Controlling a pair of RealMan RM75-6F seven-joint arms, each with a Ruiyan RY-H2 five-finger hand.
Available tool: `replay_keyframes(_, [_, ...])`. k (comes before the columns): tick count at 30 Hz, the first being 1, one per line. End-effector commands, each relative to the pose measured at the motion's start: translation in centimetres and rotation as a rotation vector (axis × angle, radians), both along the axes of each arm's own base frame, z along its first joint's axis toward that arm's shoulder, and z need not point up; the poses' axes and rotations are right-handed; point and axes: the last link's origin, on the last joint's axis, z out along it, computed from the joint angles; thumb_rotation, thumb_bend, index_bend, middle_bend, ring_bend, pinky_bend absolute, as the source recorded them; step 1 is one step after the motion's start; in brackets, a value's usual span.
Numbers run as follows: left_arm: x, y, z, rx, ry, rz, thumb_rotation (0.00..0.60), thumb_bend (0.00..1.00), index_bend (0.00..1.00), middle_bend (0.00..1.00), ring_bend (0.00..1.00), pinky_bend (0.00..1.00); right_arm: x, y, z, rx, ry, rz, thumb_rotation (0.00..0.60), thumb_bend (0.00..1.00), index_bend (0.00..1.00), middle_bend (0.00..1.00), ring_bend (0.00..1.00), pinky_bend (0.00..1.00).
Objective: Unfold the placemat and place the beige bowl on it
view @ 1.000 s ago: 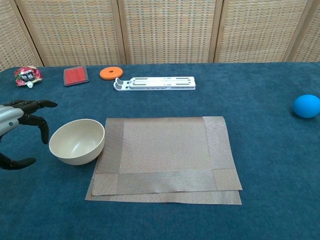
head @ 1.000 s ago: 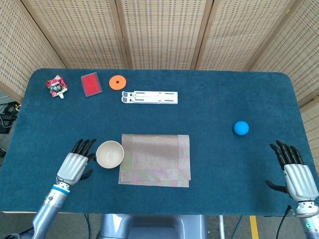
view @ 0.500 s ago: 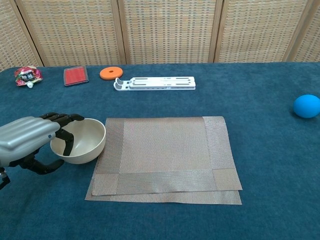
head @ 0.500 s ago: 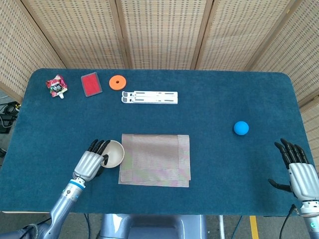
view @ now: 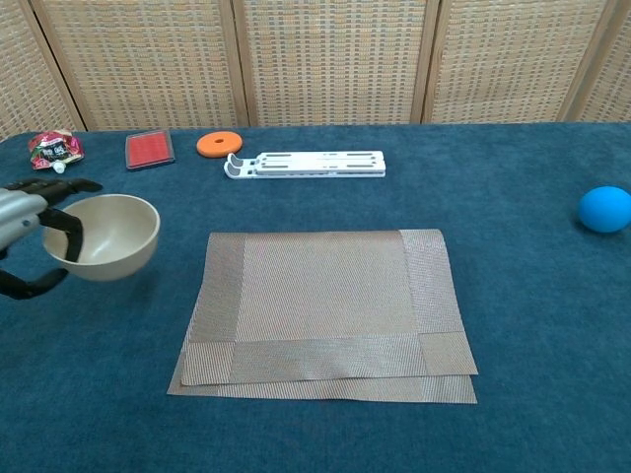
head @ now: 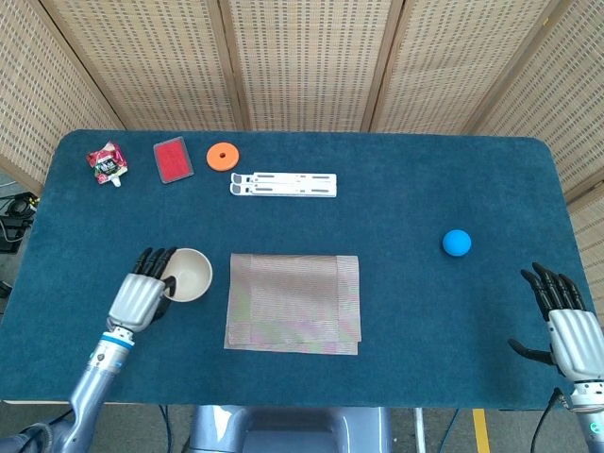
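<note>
My left hand [view: 22,219] pinches the beige bowl [view: 104,236] by its near rim, fingers hooked inside, thumb outside. The bowl is tilted and looks lifted off the blue table [head: 406,189], left of the placemat [view: 325,313]. I judge the bowl rigid, light and smooth, so a rim pinch could slip. It is plain beige and glossy. The placemat is woven grey-brown, thin, floppy and still folded double; I'd take hold of the free edge of its upper layer. My right hand [head: 569,330] rests spread, holding nothing.
</note>
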Motion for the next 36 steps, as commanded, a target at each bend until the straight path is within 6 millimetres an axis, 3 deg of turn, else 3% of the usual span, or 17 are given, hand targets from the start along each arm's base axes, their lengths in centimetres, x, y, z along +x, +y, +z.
replay_keyframes(1, [-2.3, 0.0, 2.4, 0.046, 0.028, 0.032, 0.6, 0.55, 0.69, 0.0, 0.0, 0.0, 0.1, 0.0, -0.1, 0.002, 0.002, 0.002, 0.6, 0.06, 0.0, 0.0, 0.0, 0.0])
replay_keyframes(9, [-7.7, -0.2, 5.9, 0.1, 0.113, 0.129, 0.6, 0.55, 0.68, 0.0, 0.0, 0.0, 0.3, 0.2, -0.5, 0.011, 0.014, 0.008, 0.6, 0.06, 0.0, 0.0, 0.0, 0.0])
replay_keyframes(15, [-12.1, -1.1, 6.3, 0.085, 0.159, 0.266, 0.6, 0.54, 0.63, 0.0, 0.0, 0.0, 0.3, 0.2, -0.6, 0.01, 0.022, 0.008, 0.6, 0.06, 0.0, 0.0, 0.0, 0.0])
replay_keyframes(17, [-12.8, -1.2, 6.2, 0.082, 0.176, 0.285, 0.6, 0.44, 0.58, 0.0, 0.0, 0.0, 0.3, 0.2, -0.6, 0.009, 0.022, 0.008, 0.6, 0.06, 0.0, 0.0, 0.0, 0.0])
replay_keyframes(19, [-13.3, -1.3, 6.1, 0.078, 0.184, 0.307, 0.6, 0.22, 0.47, 0.0, 0.0, 0.0, 0.3, 0.2, -0.6, 0.008, 0.023, 0.008, 0.6, 0.06, 0.0, 0.0, 0.0, 0.0])
replay_keyframes(20, [-13.4, -1.4, 6.2, 0.078, 0.184, 0.316, 0.6, 0.16, 0.44, 0.0, 0.0, 0.0, 0.3, 0.2, -0.5, 0.007, 0.023, 0.007, 0.6, 0.06, 0.0, 0.0, 0.0, 0.0])
replay_keyframes(22, [-13.3, -1.3, 6.4, 0.083, 0.177, 0.318, 0.6, 0.07, 0.37, 0.0, 0.0, 0.0, 0.3, 0.2, -0.5, 0.006, 0.023, 0.006, 0.6, 0.06, 0.0, 0.0, 0.0, 0.0])
replay_keyframes(27, [-11.7, -1.0, 7.5, 0.121, 0.121, 0.272, 0.6, 0.06, 0.34, 0.0, 0.0, 0.0, 0.2, 0.2, -0.5, 0.004, 0.023, 0.004, 0.6, 0.06, 0.0, 0.0, 0.0, 0.0])
replay_keyframes(31, [-8.9, -0.9, 8.1, 0.143, 0.068, 0.186, 0.6, 0.06, 0.35, 0.0, 0.0, 0.0, 0.3, 0.2, -0.4, -0.001, 0.021, 0.007, 0.6, 0.06, 0.0, 0.0, 0.0, 0.0])
replay_keyframes(36, [-4.3, -1.3, 7.5, 0.094, -0.02, 0.082, 0.6, 0.06, 0.38, 0.0, 0.0, 0.0, 0.3, 0.2, -0.3, -0.002, 0.019, 0.007, 0.6, 0.06, 0.0, 0.0, 0.0, 0.0])
